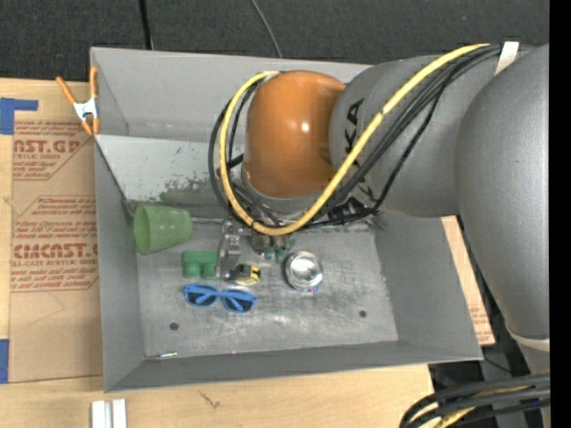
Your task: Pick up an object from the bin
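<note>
Grey bin, floor open at rt, claw by blue sunglasses

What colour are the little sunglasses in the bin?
Blue: the blue toy sunglasses show best in the camera view.

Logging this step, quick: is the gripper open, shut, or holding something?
Gripper: cannot be told; it sits low between the small green block and the shiny silver round object.

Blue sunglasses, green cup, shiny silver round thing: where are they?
Blue sunglasses (pixel 219 297), camera view, bridge between the lenses.
Green cup (pixel 162 227), camera view, its side wall.
Shiny silver round thing (pixel 303 270), camera view, its top.
</note>
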You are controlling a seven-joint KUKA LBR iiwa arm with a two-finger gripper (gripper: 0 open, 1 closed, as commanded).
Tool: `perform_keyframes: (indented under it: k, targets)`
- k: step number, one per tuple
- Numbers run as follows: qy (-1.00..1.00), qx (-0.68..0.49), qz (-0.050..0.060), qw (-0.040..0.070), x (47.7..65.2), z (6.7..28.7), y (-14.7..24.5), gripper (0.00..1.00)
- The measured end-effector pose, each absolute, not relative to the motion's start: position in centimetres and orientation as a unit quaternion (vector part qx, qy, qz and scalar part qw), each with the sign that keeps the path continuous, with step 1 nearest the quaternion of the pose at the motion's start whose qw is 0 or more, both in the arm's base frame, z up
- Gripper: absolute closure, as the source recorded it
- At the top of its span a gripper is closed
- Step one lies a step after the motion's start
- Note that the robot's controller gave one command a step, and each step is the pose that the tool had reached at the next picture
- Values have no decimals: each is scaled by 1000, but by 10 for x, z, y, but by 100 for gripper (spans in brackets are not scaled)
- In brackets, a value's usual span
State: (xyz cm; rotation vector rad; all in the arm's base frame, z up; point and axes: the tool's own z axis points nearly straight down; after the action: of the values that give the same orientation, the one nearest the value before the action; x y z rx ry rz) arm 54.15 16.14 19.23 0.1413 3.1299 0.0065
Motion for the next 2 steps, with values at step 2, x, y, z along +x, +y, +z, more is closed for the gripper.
perform_keyframes:
  k: [2]
  targets:
    - [999, -33, 0, 1, 545, 119, 151, 100]
